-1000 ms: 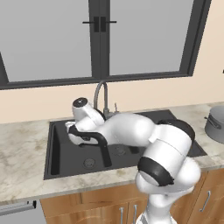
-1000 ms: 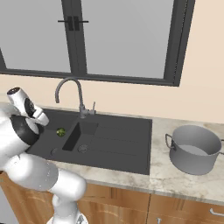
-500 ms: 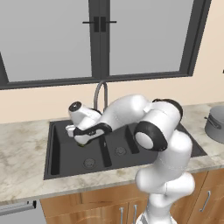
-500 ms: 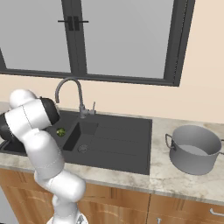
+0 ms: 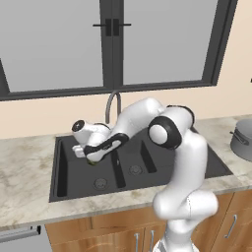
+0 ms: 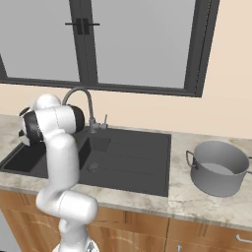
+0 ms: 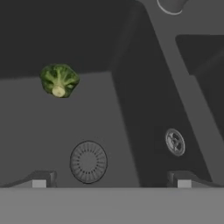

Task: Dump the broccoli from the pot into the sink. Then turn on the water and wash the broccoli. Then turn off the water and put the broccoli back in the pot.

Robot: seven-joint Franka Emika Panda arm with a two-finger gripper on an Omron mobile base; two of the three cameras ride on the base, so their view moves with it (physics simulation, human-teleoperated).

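Green broccoli [image 7: 59, 80] in sink [image 7: 39, 127], beyond left finger [image 7: 38, 179]

The sink [image 6: 123, 162] looks like matt dark composite, smooth, with ribbed grey metal drains [image 7: 88, 161]. The pot [image 6: 219, 167] is dull brushed grey metal. The countertop [image 5: 27, 197] is speckled polished stone. The cabinets [image 6: 197, 236] below are warm grained wood. The broccoli [image 7: 59, 80] has a bumpy, rough green surface. The faucet [image 6: 83, 101] is smooth grey metal.
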